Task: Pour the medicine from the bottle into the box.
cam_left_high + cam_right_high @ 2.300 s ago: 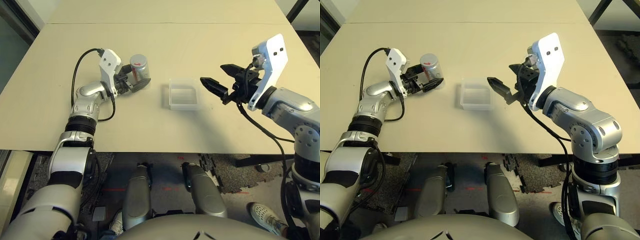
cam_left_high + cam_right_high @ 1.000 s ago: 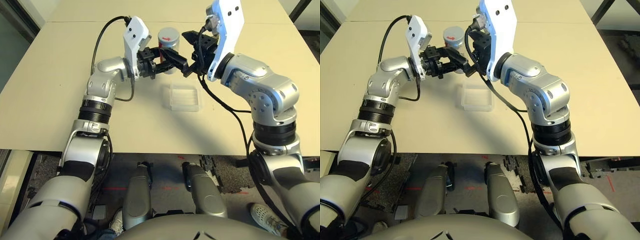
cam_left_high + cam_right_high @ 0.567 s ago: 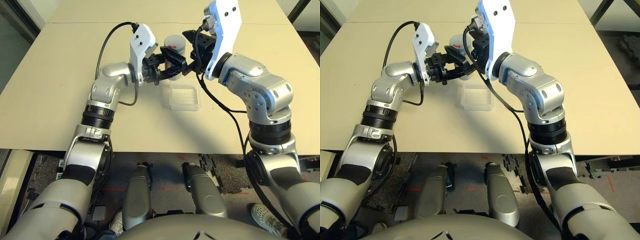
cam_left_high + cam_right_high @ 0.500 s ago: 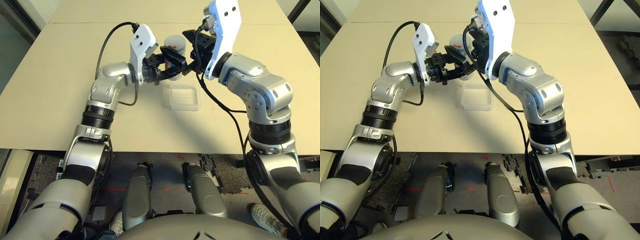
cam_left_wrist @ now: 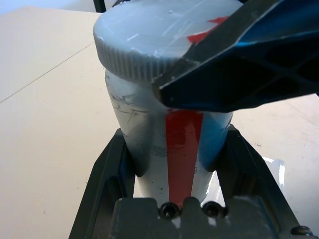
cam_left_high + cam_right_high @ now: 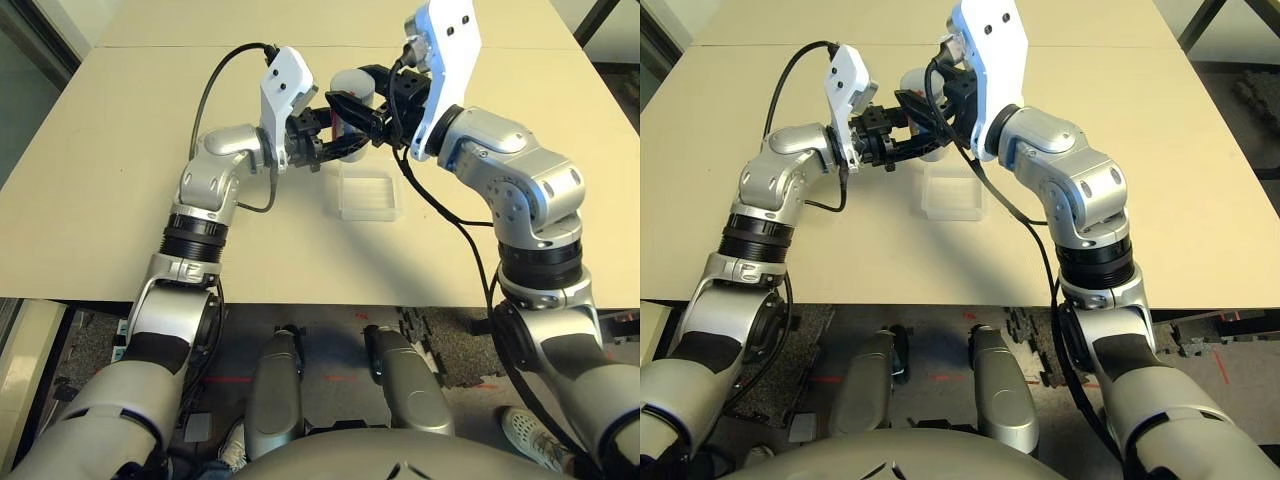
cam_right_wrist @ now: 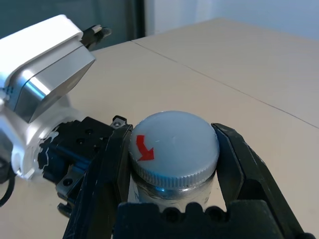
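My left gripper (image 6: 335, 138) is shut on the body of the silver-grey bottle (image 5: 144, 134) and holds it upright in the air, just beyond the box's far edge. A red stripe (image 5: 182, 144) runs down the bottle's side. The round grey cap (image 7: 174, 144), marked with a red arrow, sits on the bottle. My right gripper (image 6: 356, 100) reaches in from the right and is shut on that cap, one finger (image 7: 107, 169) pressed to each side. The clear square box (image 6: 370, 215) lies on the table below them. The medicine is hidden inside the bottle.
The beige table (image 6: 120, 150) stretches wide to both sides of the box. A black cable (image 6: 215, 75) loops off my left wrist over the table, and another hangs from my right forearm (image 6: 440, 215). A table seam runs across the far side.
My right gripper's fingers, open around the cap half a second ago, have closed onto it. The left gripper and the bottle have stayed where they were.
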{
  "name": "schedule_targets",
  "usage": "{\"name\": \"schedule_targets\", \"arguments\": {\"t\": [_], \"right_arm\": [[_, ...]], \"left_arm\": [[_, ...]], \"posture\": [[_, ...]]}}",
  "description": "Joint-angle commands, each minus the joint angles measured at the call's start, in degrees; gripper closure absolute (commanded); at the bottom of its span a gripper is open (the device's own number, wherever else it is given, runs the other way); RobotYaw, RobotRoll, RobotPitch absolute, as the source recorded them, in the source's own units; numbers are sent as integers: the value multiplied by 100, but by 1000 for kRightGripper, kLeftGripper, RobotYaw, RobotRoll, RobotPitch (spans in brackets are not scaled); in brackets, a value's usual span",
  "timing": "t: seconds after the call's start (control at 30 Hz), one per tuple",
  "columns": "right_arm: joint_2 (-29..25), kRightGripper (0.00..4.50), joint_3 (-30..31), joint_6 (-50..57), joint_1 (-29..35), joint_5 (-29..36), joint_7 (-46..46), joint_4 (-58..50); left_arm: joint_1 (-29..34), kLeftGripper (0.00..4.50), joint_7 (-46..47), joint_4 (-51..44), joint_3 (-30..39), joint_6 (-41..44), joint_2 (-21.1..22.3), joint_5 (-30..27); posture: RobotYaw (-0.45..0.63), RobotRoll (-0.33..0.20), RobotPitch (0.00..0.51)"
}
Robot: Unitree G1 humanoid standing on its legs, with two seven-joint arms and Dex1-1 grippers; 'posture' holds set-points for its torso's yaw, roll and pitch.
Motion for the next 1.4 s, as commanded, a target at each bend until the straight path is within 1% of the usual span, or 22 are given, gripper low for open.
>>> {"name": "schedule_targets", "arguments": {"t": [0.03,0.1,0.2,0.27,0.37,0.43,0.6,0.77,0.83,0.87,0.93,0.97,1.07,1.13,1.3,1.37,1.4], "right_arm": [[-510,1902,-69,60,-51,464,954,-112],[-841,1903,-104,28,-89,682,1481,-47],[-1263,1903,-129,-115,-137,1009,2336,103],[-1442,1903,-124,-222,-166,1174,2782,208],[-1572,1903,-166,-316,-263,1443,3350,471],[-1623,1903,-131,-405,-279,1459,3559,596],[-1585,1903,-116,-528,-283,1477,3740,733],[-1558,1903,-200,-540,-234,1448,3576,738],[-1573,1156,-314,-418,-264,1498,3373,607],[-1595,892,-384,-317,-272,1571,3273,474],[-1673,191,-615,89,-360,1890,3014,124],[-1698,0,-757,295,-435,2080,2868,-11],[-1702,0,-1104,761,-616,2575,2434,-281],[-1646,0,-1226,923,-626,2775,2158,-446],[-1334,0,-1249,1088,-664,3069,1493,-717],[-1192,0,-1194,1026,-774,3040,1266,-720],[-1191,0,-1086,987,-814,2907,1183,-720]], "left_arm": [[95,2070,-848,-647,-125,59,138,-535],[109,2070,-1178,-834,-181,102,248,-700],[183,2070,-1718,-1213,-241,235,459,-1000],[221,2070,-1908,-1429,-261,339,551,-1162],[319,2070,-2085,-1881,-283,594,711,-1427],[392,2070,-2141,-2073,-320,630,798,-1478],[371,2070,-2029,-2086,-323,611,813,-1461],[337,2070,-1875,-1964,-280,608,758,-1402],[303,2070,-1794,-1867,-247,541,733,-1339],[307,2070,-1745,-1844,-227,506,716,-1311],[290,2070,-1641,-1790,-185,456,675,-1275],[268,2070,-1598,-1722,-169,408,652,-1247],[208,2070,-1564,-1408,-152,196,645,-1110],[168,2070,-1577,-1087,-174,0,675,-984],[63,2070,-1563,-471,-225,-404,674,-757],[-17,2070,-1542,-176,-210,-550,651,-673],[-61,2070,-1561,-29,-212,-626,647,-631]], "posture": [[-78,0,178],[-61,0,179],[-47,0,166],[-41,0,174],[-33,0,186],[-26,0,185],[-16,0,186],[-20,0,174],[-21,0,169],[-23,0,164],[-29,0,156],[-30,0,155],[-39,0,151],[-45,0,146],[-57,0,146],[-63,0,147],[-69,0,153]]}}
